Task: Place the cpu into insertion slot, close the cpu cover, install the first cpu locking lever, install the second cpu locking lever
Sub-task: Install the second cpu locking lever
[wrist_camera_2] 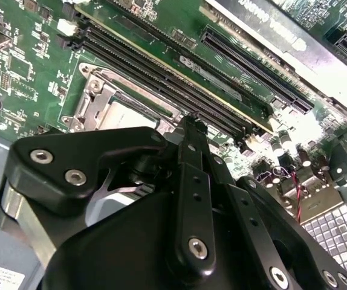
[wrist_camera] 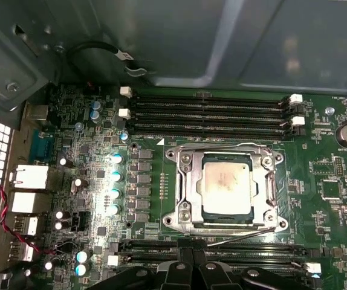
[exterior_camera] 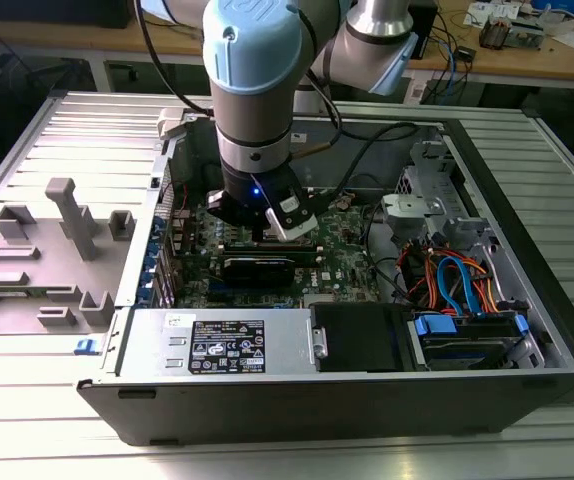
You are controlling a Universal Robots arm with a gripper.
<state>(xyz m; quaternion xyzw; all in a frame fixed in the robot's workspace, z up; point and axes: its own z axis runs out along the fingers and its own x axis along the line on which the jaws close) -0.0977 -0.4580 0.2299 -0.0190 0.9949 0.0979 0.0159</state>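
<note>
In the first wrist view the cpu point(wrist_camera: 225, 184), a dull silver square, sits in the dark-framed insertion slot point(wrist_camera: 205, 212). The silvery cpu cover point(wrist_camera: 188, 181) lies closed flat around it. Thin wire levers run low along two opposite sides of the cover point(wrist_camera: 222, 145) point(wrist_camera: 240, 232); whether they are hooked I cannot tell. My gripper point(wrist_camera: 190, 251) hangs beside the socket, over the nearer memory slots, shut with nothing in it. The second wrist view shows its black fingers point(wrist_camera_2: 190, 157) close to the cover point(wrist_camera_2: 98, 99) and cpu point(wrist_camera_2: 128, 115). In the exterior view the gripper point(exterior_camera: 265, 232) is low inside the open computer case.
Long black memory slots point(wrist_camera: 210, 112) flank the socket on both sides. A long black card point(exterior_camera: 257, 265) lies across the green board. Case walls point(exterior_camera: 527, 200), a power supply point(exterior_camera: 222, 345), drive bays with orange and blue cables point(exterior_camera: 457, 280), and a grey fixture tray point(exterior_camera: 47, 260) surround the work area.
</note>
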